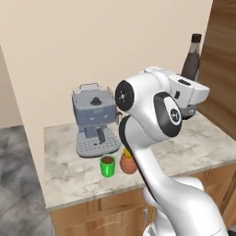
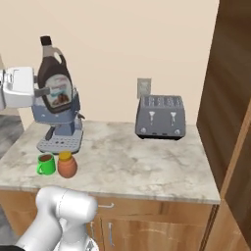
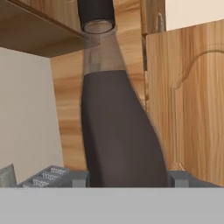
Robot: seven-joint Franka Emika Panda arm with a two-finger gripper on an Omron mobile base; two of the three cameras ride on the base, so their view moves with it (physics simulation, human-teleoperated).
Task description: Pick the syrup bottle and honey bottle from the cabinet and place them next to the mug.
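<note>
My gripper (image 2: 45, 91) is shut on the syrup bottle (image 2: 55, 83), a dark flask-shaped bottle with a black cap and a pale label, held upright in the air above the counter's left part. In the hand view the bottle (image 3: 122, 135) stands between the two fingertips (image 3: 81, 178). Its neck and cap (image 1: 194, 53) rise behind my hand. The green mug (image 1: 107, 166) stands near the counter's front edge. Beside it, close on its right, sits the honey bottle (image 1: 127, 163), a round reddish-brown jar with a yellow lid. The wooden cabinet (image 3: 192, 100) lies behind the held bottle.
A grey coffee machine (image 1: 94, 119) stands behind the mug against the wall. A grey toaster (image 2: 160, 117) sits at the back of the marble counter (image 2: 132, 162), under a wall outlet (image 2: 143, 87). A tall wooden panel (image 2: 230, 98) bounds the counter on the right.
</note>
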